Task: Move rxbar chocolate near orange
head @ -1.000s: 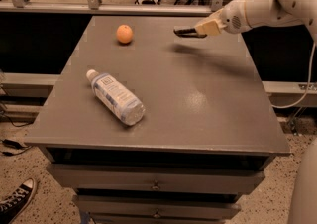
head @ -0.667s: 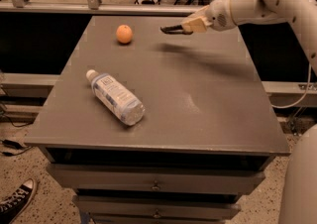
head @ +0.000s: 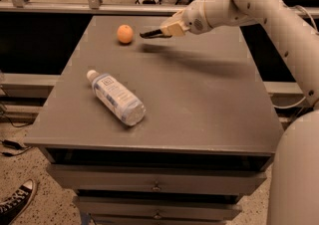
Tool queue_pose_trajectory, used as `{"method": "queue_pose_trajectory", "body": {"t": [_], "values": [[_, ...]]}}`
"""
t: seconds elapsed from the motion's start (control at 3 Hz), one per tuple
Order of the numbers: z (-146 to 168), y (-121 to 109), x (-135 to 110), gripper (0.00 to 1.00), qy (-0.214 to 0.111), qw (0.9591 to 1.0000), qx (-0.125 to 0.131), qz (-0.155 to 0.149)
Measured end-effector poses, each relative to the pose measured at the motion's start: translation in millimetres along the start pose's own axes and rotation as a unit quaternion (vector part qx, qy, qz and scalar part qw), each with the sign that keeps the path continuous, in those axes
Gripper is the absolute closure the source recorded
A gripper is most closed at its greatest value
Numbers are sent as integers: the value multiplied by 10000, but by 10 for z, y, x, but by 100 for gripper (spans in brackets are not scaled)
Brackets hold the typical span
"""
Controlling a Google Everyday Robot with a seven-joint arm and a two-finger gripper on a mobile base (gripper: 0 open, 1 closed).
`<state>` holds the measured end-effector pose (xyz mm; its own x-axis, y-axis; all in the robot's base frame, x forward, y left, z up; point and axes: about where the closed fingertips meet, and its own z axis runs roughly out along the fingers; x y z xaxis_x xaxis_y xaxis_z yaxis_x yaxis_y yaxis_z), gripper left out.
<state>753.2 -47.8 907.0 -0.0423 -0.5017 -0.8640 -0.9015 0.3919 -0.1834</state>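
Observation:
The orange [head: 125, 34] sits on the grey table top [head: 199, 99] at the far left. My gripper [head: 167, 29] hangs a little above the table's far middle, just right of the orange, shut on the rxbar chocolate [head: 150, 33]. The bar is a flat black oblong that sticks out to the left from the fingers, its tip a short way from the orange. It casts a shadow on the table below.
A clear plastic water bottle [head: 116, 97] with a white cap lies on its side at the table's left middle. My white arm [head: 259, 0] reaches in from the right. Drawers [head: 157, 186] are under the table. A shoe [head: 15, 204] is on the floor at lower left.
My gripper has carried the black bar leftward along the far side of the table, from the right part toward the orange. Orange and bottle have not moved.

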Motion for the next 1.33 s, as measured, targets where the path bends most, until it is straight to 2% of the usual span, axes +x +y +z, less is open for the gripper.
{"method": "queue_pose_trajectory", "body": {"t": [0.67, 1.33], "values": [[374, 74, 135, 100, 68, 9999, -79, -76], [614, 65, 317, 98, 201, 9997, -130, -32]]}}
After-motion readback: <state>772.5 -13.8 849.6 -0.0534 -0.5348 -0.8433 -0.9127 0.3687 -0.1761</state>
